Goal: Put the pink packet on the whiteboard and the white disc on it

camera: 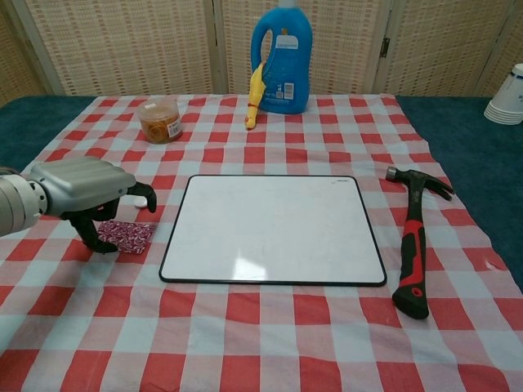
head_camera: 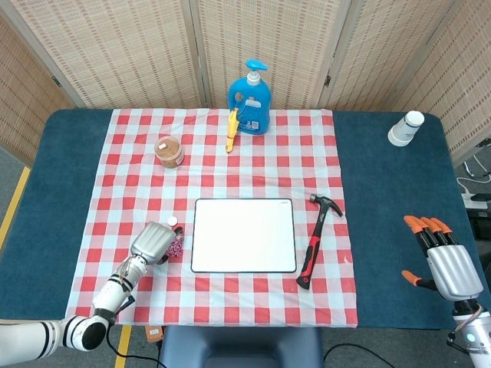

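Fingers (camera: 145, 196) of left hand (camera: 78, 189) over pink packet (camera: 127, 235), beside whiteboard (camera: 274, 229) left edge.

1. Whiteboard (camera: 273, 228): centre of the cloth (camera: 270, 343).
2. Packet (camera: 126, 236): just left of it, under the left hand (camera: 78, 192).
3. Disc (head_camera: 173, 221): behind the packet.
4. Hammer (camera: 413, 237): right of the whiteboard.
5. Bottle (camera: 283, 59) and jar (camera: 159, 120): far side.

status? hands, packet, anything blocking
Left hand over pink packet, no grip visible. Right hand open, idle. Whiteboard bare; path clear.
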Controlling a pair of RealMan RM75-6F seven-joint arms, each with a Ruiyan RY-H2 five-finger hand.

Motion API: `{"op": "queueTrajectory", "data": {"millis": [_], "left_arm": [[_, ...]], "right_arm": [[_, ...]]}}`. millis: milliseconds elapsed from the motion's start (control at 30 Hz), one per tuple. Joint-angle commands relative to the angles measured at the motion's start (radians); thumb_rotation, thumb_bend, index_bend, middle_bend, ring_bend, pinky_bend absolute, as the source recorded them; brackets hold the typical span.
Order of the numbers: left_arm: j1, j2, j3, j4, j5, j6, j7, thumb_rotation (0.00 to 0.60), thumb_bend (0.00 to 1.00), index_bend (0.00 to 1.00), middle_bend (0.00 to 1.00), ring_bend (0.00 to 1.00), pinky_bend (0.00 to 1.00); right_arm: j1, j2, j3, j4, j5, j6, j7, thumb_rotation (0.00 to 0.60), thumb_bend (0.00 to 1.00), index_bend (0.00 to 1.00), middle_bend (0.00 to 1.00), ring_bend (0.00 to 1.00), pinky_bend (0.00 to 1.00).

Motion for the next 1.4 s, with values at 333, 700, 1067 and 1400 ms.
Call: {"op": "queueTrajectory", "data": {"millis": [333,700,1067,1400], "left_arm": [[-0.018,0.016,0.003,-0.011,-0.075,-0.023,-0.013,0.6,0.24,0.26,1.0,1.0,0.98],[-0.027,0.008,0.017,0.01,-0.107,-0.023,-0.022,0.6,0.24,0.28,1.0,1.0,0.98],[-0.032,0.004,0.034,0.019,-0.123,-0.018,-0.021,0.6,0.25,0.36,1.0,1.0,0.99],[-0.032,0.003,0.029,0.02,-0.107,-0.003,-0.047,0.6,0.26,0.41,1.0,1.0,1.0]], "right_arm": [[0.001,-0.002,0.0,0.0,0.001,-0.003,-0.004,0.6,0.02,0.06,0.12,0.05,0.13],[0.0,0.0,0.001,0.0,0.002,0.001,-0.003,0.6,0.02,0.06,0.12,0.05,0.13],[0.0,-0.001,0.002,0.0,0.004,-0.001,-0.006,0.6,0.02,0.06,0.12,0.05,0.13],[0.0,-0.001,0.003,-0.001,0.004,0.0,-0.005,0.6,0.02,0.06,0.12,0.05,0.13]]}}
